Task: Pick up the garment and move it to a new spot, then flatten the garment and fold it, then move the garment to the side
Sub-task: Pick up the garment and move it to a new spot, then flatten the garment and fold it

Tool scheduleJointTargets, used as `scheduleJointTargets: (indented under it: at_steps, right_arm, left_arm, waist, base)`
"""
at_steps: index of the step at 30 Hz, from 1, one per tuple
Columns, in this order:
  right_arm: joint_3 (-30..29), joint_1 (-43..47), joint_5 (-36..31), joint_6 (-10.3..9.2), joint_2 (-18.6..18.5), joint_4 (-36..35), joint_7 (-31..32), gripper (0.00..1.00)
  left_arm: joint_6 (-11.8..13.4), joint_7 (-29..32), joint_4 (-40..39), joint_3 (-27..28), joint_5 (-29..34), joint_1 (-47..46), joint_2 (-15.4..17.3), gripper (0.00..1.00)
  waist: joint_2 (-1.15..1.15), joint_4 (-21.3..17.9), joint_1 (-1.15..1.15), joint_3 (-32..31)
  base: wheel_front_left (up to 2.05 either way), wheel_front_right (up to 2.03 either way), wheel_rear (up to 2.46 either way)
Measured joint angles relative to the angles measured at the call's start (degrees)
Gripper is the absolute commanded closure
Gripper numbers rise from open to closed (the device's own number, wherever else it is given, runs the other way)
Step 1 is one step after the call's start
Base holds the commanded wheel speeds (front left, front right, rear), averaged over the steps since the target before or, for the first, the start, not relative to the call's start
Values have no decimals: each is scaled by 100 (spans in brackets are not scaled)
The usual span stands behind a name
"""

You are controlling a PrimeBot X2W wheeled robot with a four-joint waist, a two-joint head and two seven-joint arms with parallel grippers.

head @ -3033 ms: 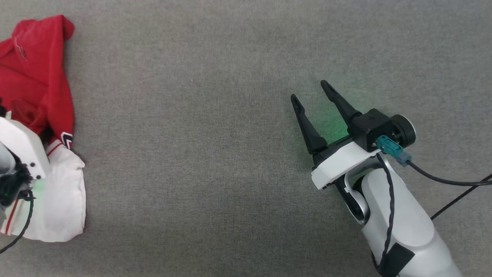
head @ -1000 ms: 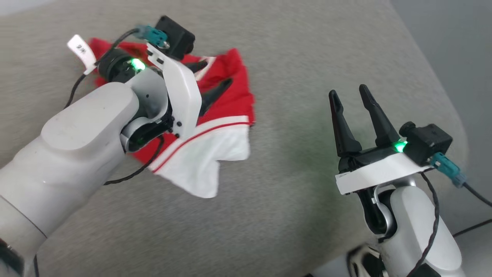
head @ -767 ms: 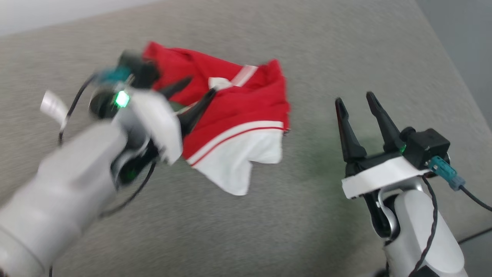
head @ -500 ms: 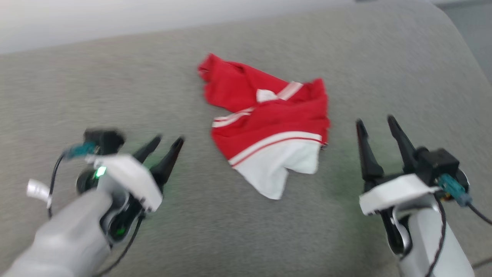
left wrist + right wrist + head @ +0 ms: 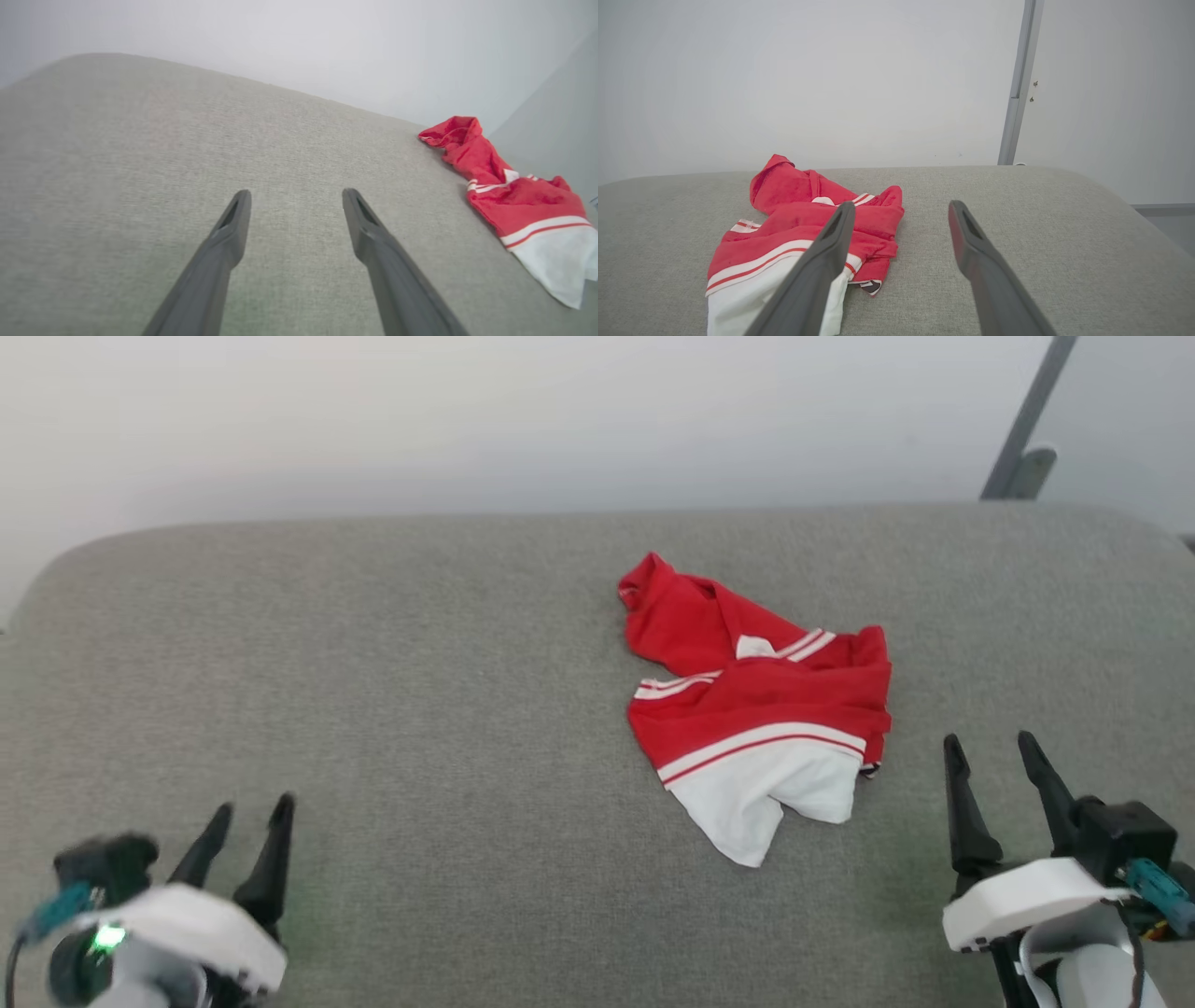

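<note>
Left claw (image 5: pixel 254 803) and right claw (image 5: pixel 988 738) are black, tapered, on white mounts (image 5: pixel 1022 896).

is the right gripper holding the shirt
No, the right gripper is open and empty; the garment lies on the grey surface apart from it.

surf: grey fabric pad (image 5: pixel 373 709), rounded corners | wall (image 5: pixel 467 420): plain white | grey metal post (image 5: pixel 1027 420) upper rt
</note>
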Motion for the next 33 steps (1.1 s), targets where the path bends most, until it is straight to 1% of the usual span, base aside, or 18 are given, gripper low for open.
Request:
scheduleJointTargets:
  at_steps: [2, 3, 6, 9, 11, 14, 16, 19, 26, 33]
  right_arm:
    - [-48, 39, 14, 0, -14, -29, -1, 0]
    - [-66, 57, 16, 0, -24, -49, 0, 0]
    - [-85, 107, 16, 0, -31, -111, 0, 0]
    - [-86, 115, 15, 0, -29, -225, 0, 0]
    - [-77, 116, 14, 0, -21, -312, 9, 0]
    - [-58, 115, 4, 0, 0, -438, 45, 0]
    - [-31, 116, -2, 0, 10, -485, 68, 0]
    - [20, 133, -4, 0, 20, -480, 94, 0]
    - [67, 149, -19, 0, 25, -464, 120, 0]
    - [167, 149, -16, 0, 13, -446, 174, 0]
  left_arm:
    - [120, 0, -368, 465, 659, 409, -140, 0]
    - [154, 0, -533, 751, 853, 603, -263, 0]
    - [174, 1, -1003, 1482, 1614, 1118, -549, 0]
    - [160, 0, -1459, 2109, 2317, 1405, -823, 0]
    - [110, 0, -1759, 2481, 2673, 1541, -1024, 0]
    - [13, 0, -2073, 2794, 3233, 1714, -1260, 0]
    - [-59, 0, -2163, 2967, 3364, 1777, -1465, 0]
    - [-154, 0, -2132, 3066, 3641, 1858, -1638, 0]
    - [-257, 0, -2008, 3190, 3888, 1858, -1803, 0]
    - [-283, 0, -1971, 3227, 3944, 1848, -1908, 0]
  waist:
    - [0, 37, 0, -61]
    - [0, 46, 0, -78]
    - [0, 26, 0, -94]
    - [0, 10, 0, -116]
    - [0, 1, 0, -115]
    - [0, -25, 0, -102]
    - [0, -39, 0, -87]
    - [0, -55, 0, -67]
    - [0, -87, 0, -42]
    - [0, -108, 0, -42]
  base:
    - [0, 0, 0]
    - [0, 0, 0]
    - [0, 0, 0]
    - [0, 0, 0]
    - [0, 0, 0]
    - [0, 0, 0]
    - [0, 0, 0]
    - [0, 0, 0]
    - [0, 0, 0]
    - [0, 0, 0]
